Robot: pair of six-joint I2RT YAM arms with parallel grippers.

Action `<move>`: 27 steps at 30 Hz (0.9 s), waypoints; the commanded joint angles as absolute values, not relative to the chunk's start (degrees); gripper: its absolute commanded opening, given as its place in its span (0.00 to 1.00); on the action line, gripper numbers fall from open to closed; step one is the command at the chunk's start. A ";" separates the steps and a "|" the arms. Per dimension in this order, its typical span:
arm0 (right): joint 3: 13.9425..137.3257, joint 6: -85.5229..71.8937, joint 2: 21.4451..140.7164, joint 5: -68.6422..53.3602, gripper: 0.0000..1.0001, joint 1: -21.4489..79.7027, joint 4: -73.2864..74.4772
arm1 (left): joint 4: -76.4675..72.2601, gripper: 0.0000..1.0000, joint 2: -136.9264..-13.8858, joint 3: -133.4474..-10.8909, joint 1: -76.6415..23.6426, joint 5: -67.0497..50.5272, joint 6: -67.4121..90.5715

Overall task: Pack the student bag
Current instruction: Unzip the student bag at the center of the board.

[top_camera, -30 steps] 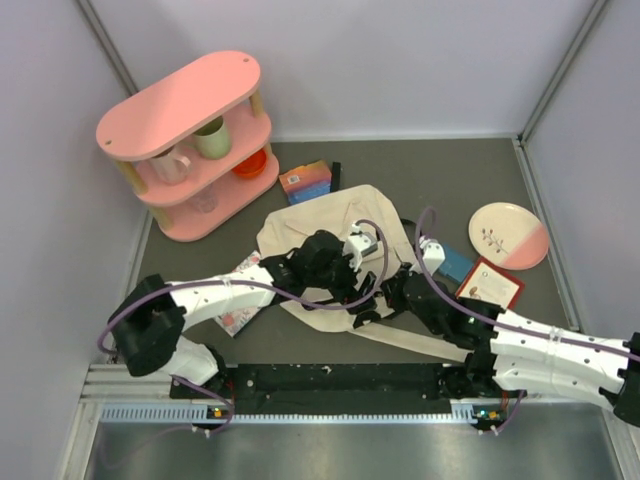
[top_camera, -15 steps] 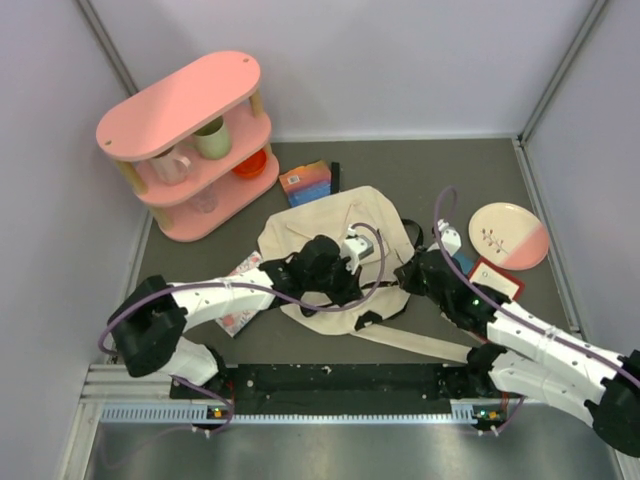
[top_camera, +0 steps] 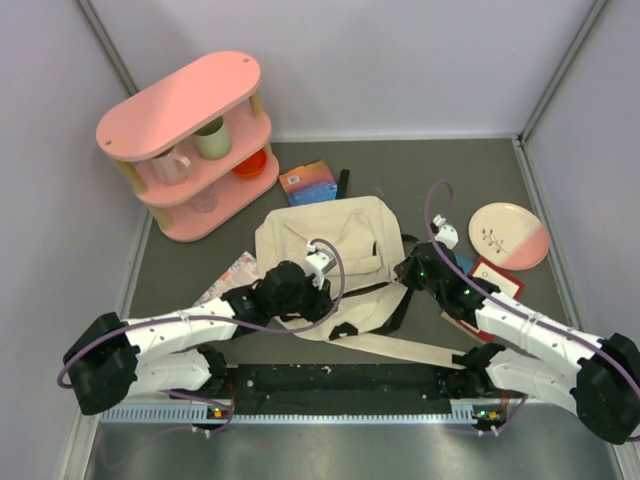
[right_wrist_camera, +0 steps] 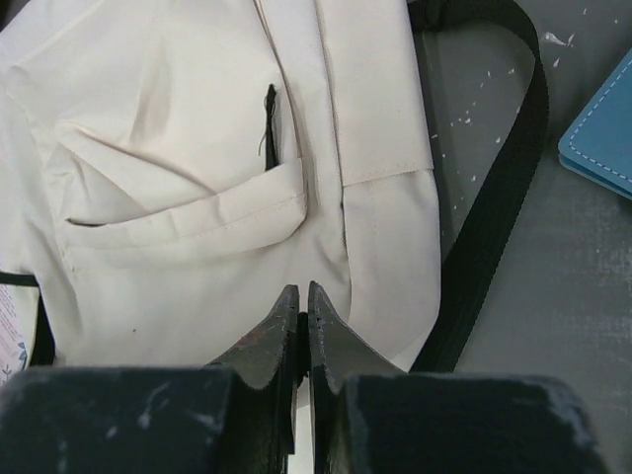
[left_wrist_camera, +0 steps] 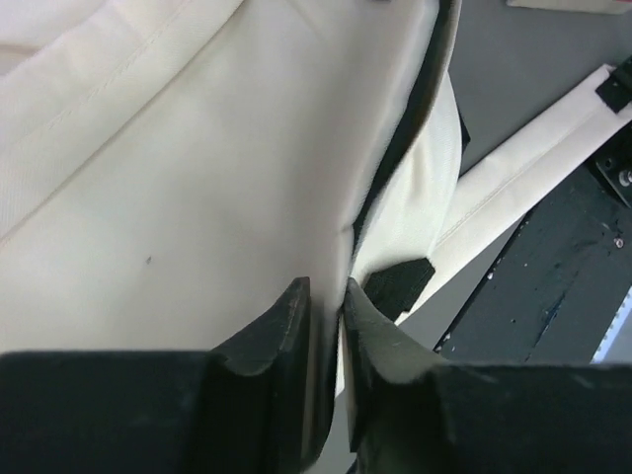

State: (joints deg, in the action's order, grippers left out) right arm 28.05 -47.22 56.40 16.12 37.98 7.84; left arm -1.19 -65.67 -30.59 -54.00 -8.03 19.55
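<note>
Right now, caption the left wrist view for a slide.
Left gripper pinching a cream fold of the student bag.

One student bag [top_camera: 330,225]; one pink shelf [top_camera: 180,95]; one plate [top_camera: 508,235]; one orange bowl [top_camera: 250,163]; two mugs: pink mug [top_camera: 172,165], green mug [top_camera: 212,138].

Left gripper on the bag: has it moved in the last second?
Yes. The left gripper has drawn back toward the arm bases and leftward, farther from the plate, pinching the student bag at its near edge.

Lab robot cell: bare white walls [top_camera: 400,60] around grey table [top_camera: 480,170].
</note>
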 commanded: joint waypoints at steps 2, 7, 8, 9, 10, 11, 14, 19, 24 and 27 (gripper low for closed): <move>26.82 -43.34 57.22 15.04 0.00 36.56 0.44 | 2.19 0.61 -61.18 -27.86 -53.96 -3.95 23.20; 23.92 -39.65 53.71 9.59 0.00 36.65 -2.72 | 2.29 0.97 -59.06 -35.22 -53.96 -5.62 21.10; 23.65 -38.25 52.66 7.67 0.00 36.65 -2.81 | 1.42 0.99 -59.50 -36.20 -53.96 -5.62 20.05; 23.47 -37.88 52.12 7.04 0.00 36.65 -2.46 | 0.45 0.99 -59.94 -37.17 -53.96 -5.89 19.17; 22.51 -37.53 51.60 6.07 0.00 36.65 -2.63 | 0.44 0.99 -60.64 -39.70 -53.96 -6.41 18.38; 21.89 -37.01 51.07 4.67 0.00 36.65 -3.16 | -1.39 0.99 -62.82 -41.03 -53.96 -7.55 17.06; 20.04 -37.88 48.70 4.39 0.00 36.74 -2.64 | -1.76 0.99 -69.66 -46.92 -53.96 -13.93 14.25; 16.62 -41.73 45.44 4.74 0.00 36.74 -1.76 | 2.10 0.99 -81.98 -55.79 -54.14 -25.64 12.83; 13.54 -45.70 42.19 10.19 0.00 36.83 2.35 | 1.15 0.99 -89.64 -56.43 -55.72 -31.03 13.71; 13.01 -46.76 41.57 11.42 0.00 36.83 2.81 | -1.21 0.99 -89.47 -53.28 -56.34 -29.01 14.24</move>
State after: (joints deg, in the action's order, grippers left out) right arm 13.39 -43.83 42.89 7.77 37.30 1.43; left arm 1.80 -90.48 -55.13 -55.20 -26.24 14.66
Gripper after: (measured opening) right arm 0.015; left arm 0.986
